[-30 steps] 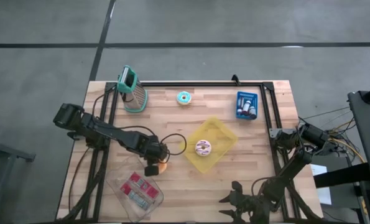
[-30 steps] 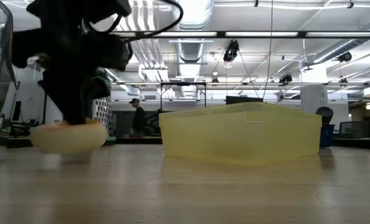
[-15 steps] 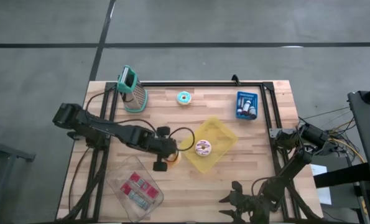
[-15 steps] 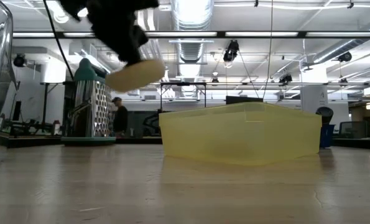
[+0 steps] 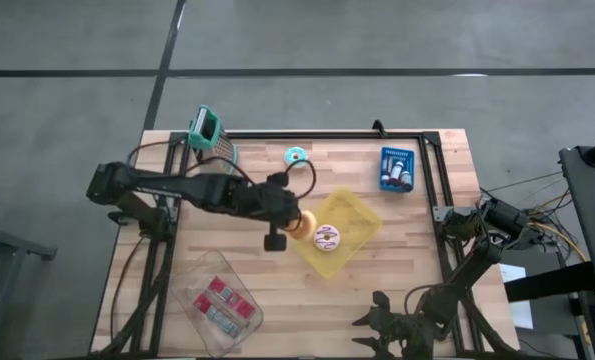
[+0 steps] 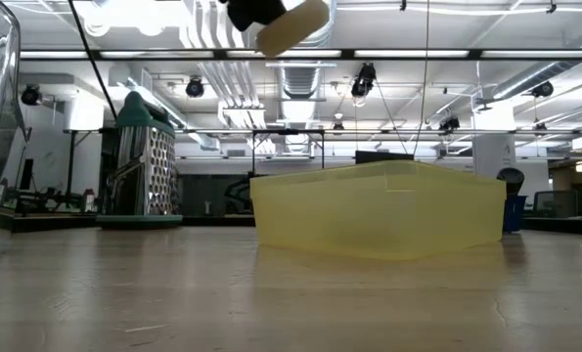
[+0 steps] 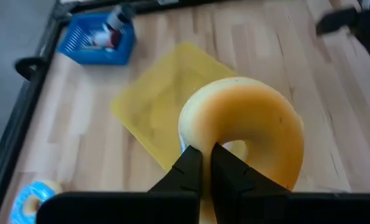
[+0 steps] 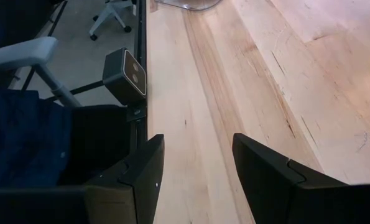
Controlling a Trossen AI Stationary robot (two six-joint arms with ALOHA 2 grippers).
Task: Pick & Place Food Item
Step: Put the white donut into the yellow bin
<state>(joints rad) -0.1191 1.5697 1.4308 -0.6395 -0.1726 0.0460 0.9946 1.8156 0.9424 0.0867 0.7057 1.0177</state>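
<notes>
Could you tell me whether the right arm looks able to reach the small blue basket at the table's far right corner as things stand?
Probably yes. The right claw is open and empty at the near edge, the blue plastic basket is on its side of the table, and only bare wood lies between.

No legible text, label, brand, number or sign in any view.

- Clear container (image 5: pixel 218 305), lower left of the high view: red and pale packets inside, possibly printed; nothing can be read.
- Blue basket (image 5: pixel 397 169), upper right of the high view: small bottles, any labels too small to make out.
- Grater (image 6: pixel 141 164), left of the low view: no marking readable.
- Room behind, low view: no readable signage.
</notes>
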